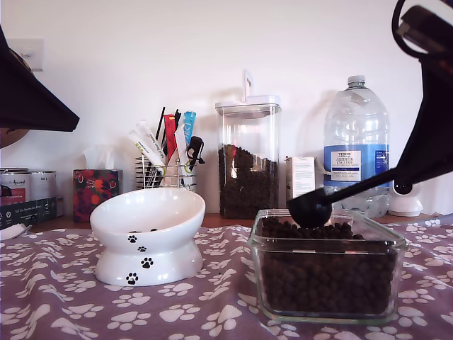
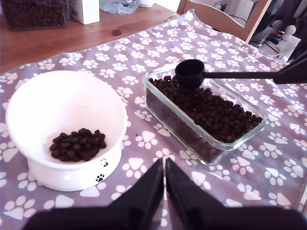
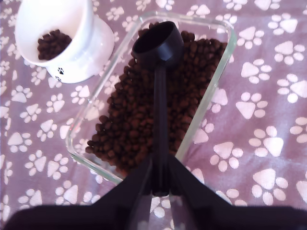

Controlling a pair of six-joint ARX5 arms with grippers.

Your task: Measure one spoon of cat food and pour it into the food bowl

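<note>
Some cat food (image 2: 76,143) in food bowl (image 2: 29,103)

"TESCO", probably, on water bottle (image 1: 356,152)

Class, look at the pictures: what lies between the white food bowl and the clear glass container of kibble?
Only bare paw-print cloth separates the food bowl from the glass container; the first wrist view shows this best. The two stand apart, not touching.
</note>
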